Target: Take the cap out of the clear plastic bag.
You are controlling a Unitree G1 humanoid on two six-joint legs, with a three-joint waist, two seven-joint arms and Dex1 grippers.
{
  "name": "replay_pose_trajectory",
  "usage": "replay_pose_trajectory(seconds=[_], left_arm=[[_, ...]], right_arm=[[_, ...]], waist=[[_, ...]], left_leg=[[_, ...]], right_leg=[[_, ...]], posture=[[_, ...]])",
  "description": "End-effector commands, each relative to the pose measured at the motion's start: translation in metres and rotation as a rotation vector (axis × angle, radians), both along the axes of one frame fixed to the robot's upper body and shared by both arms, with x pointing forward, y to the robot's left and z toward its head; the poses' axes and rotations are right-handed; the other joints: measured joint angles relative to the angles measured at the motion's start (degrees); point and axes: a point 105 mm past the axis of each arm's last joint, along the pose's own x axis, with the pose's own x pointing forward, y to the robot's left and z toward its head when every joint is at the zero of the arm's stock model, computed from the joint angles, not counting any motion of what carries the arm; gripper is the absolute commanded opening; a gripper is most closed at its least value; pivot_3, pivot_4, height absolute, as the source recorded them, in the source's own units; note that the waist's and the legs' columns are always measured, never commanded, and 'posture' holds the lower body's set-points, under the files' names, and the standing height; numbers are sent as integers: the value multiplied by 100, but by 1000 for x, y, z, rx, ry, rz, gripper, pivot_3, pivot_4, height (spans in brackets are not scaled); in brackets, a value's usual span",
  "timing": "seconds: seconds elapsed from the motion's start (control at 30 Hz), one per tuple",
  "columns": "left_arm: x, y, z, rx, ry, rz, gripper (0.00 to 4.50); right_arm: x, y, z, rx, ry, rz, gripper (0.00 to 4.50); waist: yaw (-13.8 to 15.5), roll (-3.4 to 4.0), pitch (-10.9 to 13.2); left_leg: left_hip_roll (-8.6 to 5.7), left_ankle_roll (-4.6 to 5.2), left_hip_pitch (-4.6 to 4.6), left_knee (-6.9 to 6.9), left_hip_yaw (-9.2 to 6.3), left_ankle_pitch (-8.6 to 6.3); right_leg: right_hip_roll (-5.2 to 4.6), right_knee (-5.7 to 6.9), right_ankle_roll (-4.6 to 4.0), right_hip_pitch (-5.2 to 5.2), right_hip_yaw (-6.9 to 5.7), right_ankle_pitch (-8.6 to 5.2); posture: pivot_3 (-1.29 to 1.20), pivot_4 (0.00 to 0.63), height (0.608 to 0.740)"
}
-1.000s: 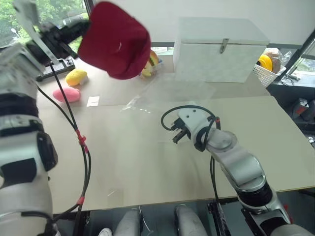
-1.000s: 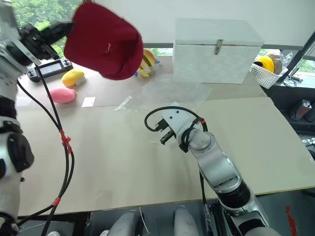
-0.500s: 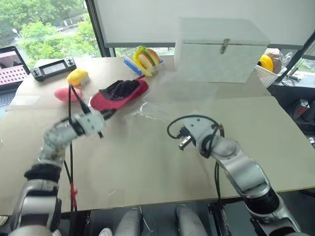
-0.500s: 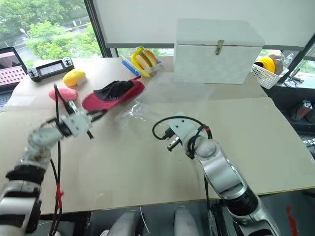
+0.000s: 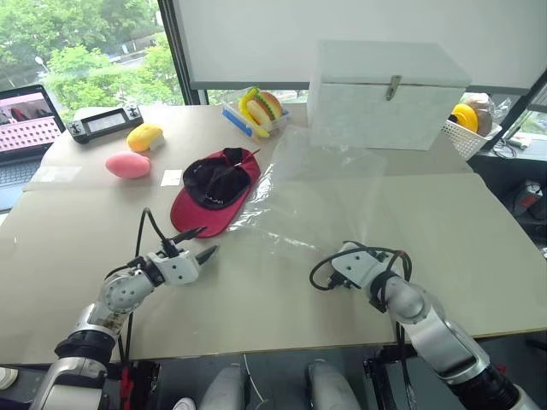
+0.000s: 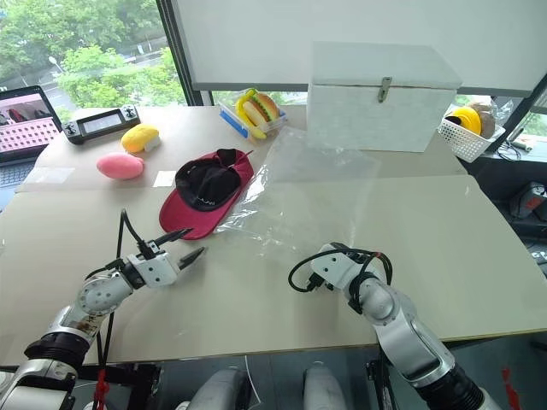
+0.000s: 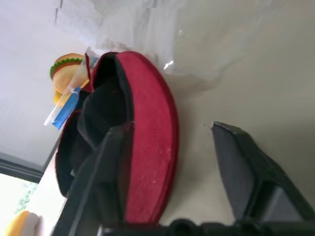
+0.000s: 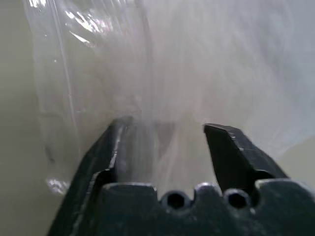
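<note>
While the cap (image 5: 214, 188) lies upside down on the table (image 5: 479, 248) left of the bag (image 5: 316, 201), both grippers, left (image 5: 198, 245) and right (image 8: 167, 142), gape empty.

**Cap released onto the table; both arms lowered**

1 second earlier the left gripper (image 5: 196, 244) held the cap (image 5: 214, 190) high above the table's far left corner, crown outward. Half a second earlier the cap already lay on the table (image 5: 282, 282), the left arm still reaching toward it. Now the cap rests upside down, black lining upward, touching the left edge of the clear plastic bag (image 5: 316, 196). The left gripper has sunk to just above the tabletop, near the cap's brim, its fingers spread apart and empty. The right gripper (image 8: 165, 147) has drawn back toward the table's near edge, fingers apart, at the bag's near margin.
</note>
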Motion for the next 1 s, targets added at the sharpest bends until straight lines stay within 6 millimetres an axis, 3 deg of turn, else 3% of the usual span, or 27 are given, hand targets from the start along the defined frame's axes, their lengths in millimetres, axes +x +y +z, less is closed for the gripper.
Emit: replay_pose_trajectory(seconds=[0.03,0.1,0.3,0.37,0.47,0.63,0.7,0.8,0.9,1.0], left_arm=[[-1,0,2,0,-11,-13,4092],[-2,0,3,0,-12,-16,4464],[-8,5,16,-56,-45,-24,4464],[-17,9,20,-80,-8,-44,4464],[-28,17,17,-104,95,-51,4464],[-9,77,41,-438,225,260,4464],[2,95,48,-572,221,379,4464],[21,137,50,-871,175,670,4464],[24,149,41,-965,171,787,4464],[25,156,22,-1038,174,891,4464]], right_arm=[[0,5,12,8,-45,50,4179],[-2,6,12,8,-37,72,4492],[-23,6,18,13,-7,181,4492],[-41,0,14,63,100,218,4492],[-55,-8,24,188,169,218,4492],[-87,-32,48,487,330,227,4492],[-78,-50,65,642,256,151,4492],[-40,-105,85,800,-5,-151,4492],[-26,-132,83,816,-104,-326,4492],[-16,-159,63,664,-183,-524,4492]], waist=[[4,0,0],[14,0,-1],[30,0,0],[38,0,0],[23,0,1],[87,-1,2],[101,0,3],[111,-4,5],[99,-6,5],[105,-4,2]], left_leg=[[-1,0,2,0,0,0],[-1,0,3,0,0,0],[-1,1,-1,-8,0,-2],[-1,1,-6,-12,0,-2],[7,3,-5,-20,0,-7],[36,3,-1,-16,0,-7],[47,3,5,-13,2,-7],[58,3,41,-14,9,-7],[62,2,59,-12,10,-7],[45,-6,62,-32,18,-14]], right_leg=[[-1,0,1,2,0,-1],[-1,0,2,2,0,-1],[-2,-5,-12,-2,1,7],[-3,-8,-14,-5,1,8],[-2,-16,-30,-4,2,17],[4,-13,7,10,-1,-5],[13,-15,8,17,-4,-5],[20,-34,12,61,-5,-7],[26,-71,31,88,-8,7],[27,-66,21,75,-3,11]], posture=[[0,150,740],[0,150,740],[0,150,740],[0,150,740],[0,150,740],[0,150,740],[0,150,740],[0,150,740],[0,150,740],[0,150,740]])
